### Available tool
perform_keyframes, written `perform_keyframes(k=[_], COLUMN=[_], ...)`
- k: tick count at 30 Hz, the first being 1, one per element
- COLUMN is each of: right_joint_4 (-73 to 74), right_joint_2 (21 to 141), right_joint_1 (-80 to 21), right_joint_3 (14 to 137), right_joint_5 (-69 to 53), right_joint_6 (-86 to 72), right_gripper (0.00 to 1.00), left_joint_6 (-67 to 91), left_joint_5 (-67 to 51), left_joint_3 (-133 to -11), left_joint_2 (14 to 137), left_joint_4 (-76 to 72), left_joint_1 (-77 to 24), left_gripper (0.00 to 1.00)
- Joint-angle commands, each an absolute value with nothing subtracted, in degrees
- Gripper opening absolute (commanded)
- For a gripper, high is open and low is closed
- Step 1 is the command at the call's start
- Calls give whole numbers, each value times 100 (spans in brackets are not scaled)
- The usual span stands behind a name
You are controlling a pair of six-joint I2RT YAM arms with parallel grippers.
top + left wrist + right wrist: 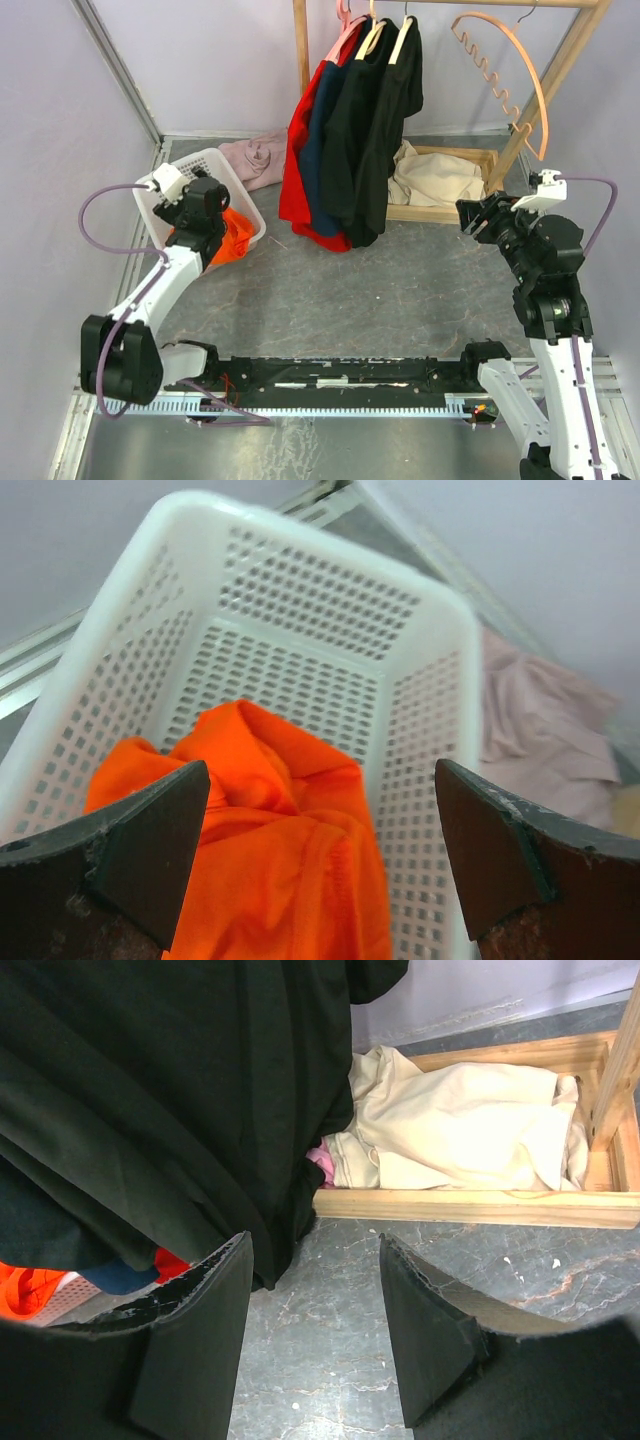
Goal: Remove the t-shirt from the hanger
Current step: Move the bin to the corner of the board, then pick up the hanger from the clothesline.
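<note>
Several t-shirts hang on hangers [400, 35] from the wooden rack at the back: a red one [298, 170], a navy one [322, 130] and a black t-shirt [385, 120] nearest the right arm. My right gripper [472, 215] is open and empty, high above the floor just right of the shirts. In the right wrist view the black t-shirt [180, 1090] fills the upper left, apart from the gripper [315, 1250]. My left gripper [218, 222] is wide open over the white basket [195, 165]. An orange garment [270, 820] lies loose in the basket below the gripper [320, 780].
A cream cloth [435, 175] lies in the rack's wooden base tray [480, 1205]. A pink cloth [255, 160] is heaped behind the basket [300, 590]. An empty orange wavy hanger [500, 60] hangs at the rack's right end. Walls close in on both sides.
</note>
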State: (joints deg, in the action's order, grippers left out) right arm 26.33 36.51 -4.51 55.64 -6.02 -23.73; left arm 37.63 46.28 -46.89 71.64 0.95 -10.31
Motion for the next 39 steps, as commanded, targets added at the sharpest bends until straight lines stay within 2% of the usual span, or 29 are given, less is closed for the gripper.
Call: perform_keyframes(k=[1,6,16,21,31,39], right_joint_4=[2356,2463,2405,2351,2979,3277], right_joint_2=[3762,3853,4524,5340,7557,8678], right_joint_1=[-477,-482,-599,-1318,-3390,-4081], right_joint_3=[5607,5866,7098,7958,10665,12066], right_joint_5=[-689,-655,-961,-372,1808,3251], right_joint_6=[-2311,-2235,-2555,-2378,-1259,-1029], right_gripper=[61,59,56,59,62,63], left_joint_6=[2884,2158,2324,2553,2689,2725], left_joint_5=[4719,4769,2756,3100,4246,4473], left_joint_3=[-4631,-4665,-3791,-3700,-3782,-3696], left_joint_2=[6531,6155,4668,4430,4395,4013], left_joint_4=[-754,-592,-258,134,453,696], left_joint_1=[-1546,-2689,-3451,-3961,-4977,-5308], left_gripper=[99,99,99,99,99,99])
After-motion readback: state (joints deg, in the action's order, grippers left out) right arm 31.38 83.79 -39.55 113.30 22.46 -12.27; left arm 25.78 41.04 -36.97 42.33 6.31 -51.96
